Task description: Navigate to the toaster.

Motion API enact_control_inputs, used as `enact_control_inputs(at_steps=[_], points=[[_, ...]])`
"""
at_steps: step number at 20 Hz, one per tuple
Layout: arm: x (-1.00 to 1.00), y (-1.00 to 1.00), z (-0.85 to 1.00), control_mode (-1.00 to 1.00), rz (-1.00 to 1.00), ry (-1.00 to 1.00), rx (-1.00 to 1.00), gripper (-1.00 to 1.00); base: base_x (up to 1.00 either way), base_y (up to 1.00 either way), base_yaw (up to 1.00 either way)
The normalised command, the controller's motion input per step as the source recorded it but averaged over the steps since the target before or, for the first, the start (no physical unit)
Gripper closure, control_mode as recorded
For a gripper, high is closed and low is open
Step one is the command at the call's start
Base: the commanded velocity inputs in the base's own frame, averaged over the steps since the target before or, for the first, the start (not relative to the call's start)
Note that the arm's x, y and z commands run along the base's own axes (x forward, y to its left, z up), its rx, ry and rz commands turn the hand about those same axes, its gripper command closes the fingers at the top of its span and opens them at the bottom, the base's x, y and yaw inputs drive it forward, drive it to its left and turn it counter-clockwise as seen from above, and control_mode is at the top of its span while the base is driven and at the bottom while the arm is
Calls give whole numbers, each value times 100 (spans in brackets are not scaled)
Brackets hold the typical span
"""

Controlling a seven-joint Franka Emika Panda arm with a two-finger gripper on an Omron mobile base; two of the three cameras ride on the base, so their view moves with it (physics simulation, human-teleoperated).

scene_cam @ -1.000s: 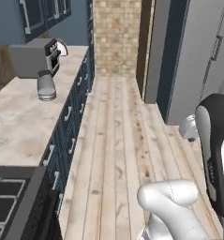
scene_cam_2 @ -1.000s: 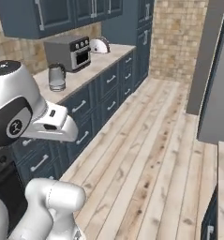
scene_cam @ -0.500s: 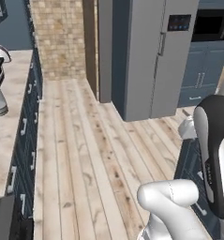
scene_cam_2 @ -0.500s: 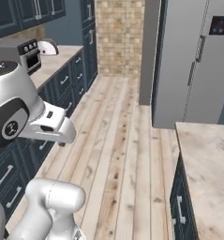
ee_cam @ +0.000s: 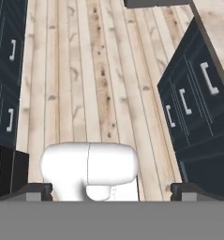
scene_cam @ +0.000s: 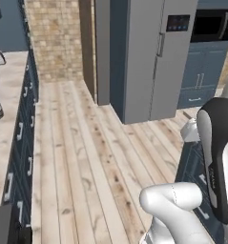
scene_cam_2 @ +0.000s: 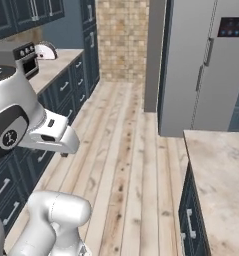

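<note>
Grey fridge, brick wall, plank floor, toaster oven

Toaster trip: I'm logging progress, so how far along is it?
Done: nothing yet. The toaster sits far off on the left counter, beside the toaster oven. In hand: the base stands mid-aisle on the wooden floor. Left: driving up to it.

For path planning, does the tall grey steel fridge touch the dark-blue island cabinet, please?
Apart: left base view shows wooden floor between grey fridge and dark-blue cabinet.
</note>
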Motion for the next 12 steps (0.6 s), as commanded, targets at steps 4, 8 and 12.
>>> enact_control_inputs(at_steps=[4,8,12], points=[[0,0,0,100,0,0,0,-100,47,0,-1],[0,0,0,100,0,0,0,-100,91,0,0],[0,0,0,100,0,0,0,-100,100,0,0]])
